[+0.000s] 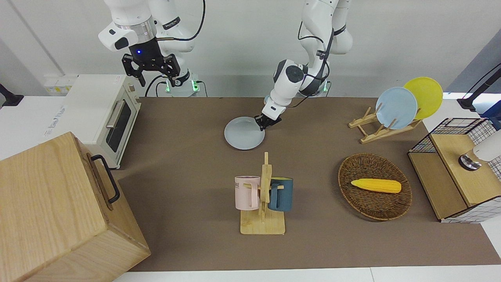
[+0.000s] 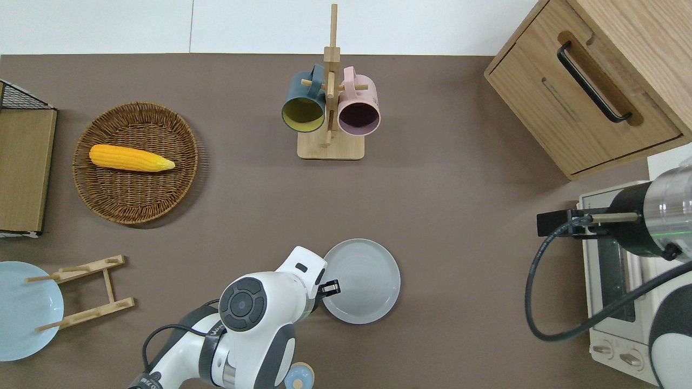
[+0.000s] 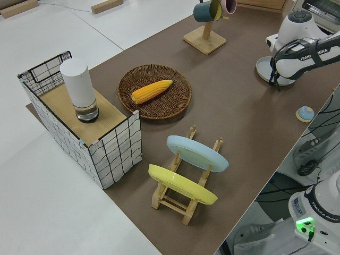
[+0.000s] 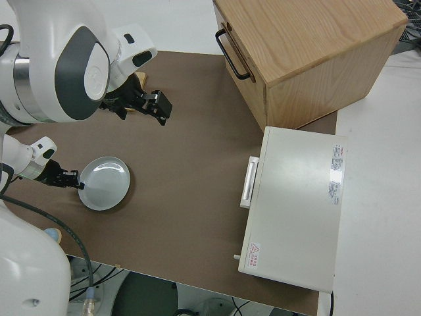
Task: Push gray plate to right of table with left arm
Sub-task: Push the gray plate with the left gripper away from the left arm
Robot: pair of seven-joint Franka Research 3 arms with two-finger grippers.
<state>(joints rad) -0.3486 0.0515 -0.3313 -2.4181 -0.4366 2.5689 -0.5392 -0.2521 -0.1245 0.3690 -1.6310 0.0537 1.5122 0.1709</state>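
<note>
The gray plate [image 1: 243, 135] [image 2: 365, 281] lies flat on the brown table [image 1: 184, 164], near the middle and close to the robots' edge. My left gripper [image 1: 265, 124] [image 2: 331, 288] is down at table height, touching the plate's rim on the side toward the left arm's end; its fingers look shut on the rim. In the right side view the same left gripper [image 4: 71, 180] touches the edge of the plate [image 4: 105, 184]. The right arm is parked, its gripper [image 1: 152, 74] open.
A wooden mug rack [image 1: 263, 196] with a pink and a blue mug stands farther from the robots than the plate. A wicker basket [image 1: 364, 203] with corn, a plate rack [image 1: 375, 129] and a wire crate [image 1: 456, 125] sit toward the left arm's end. A toaster oven [image 1: 103, 113] and wooden cabinet [image 1: 54, 211] occupy the right arm's end.
</note>
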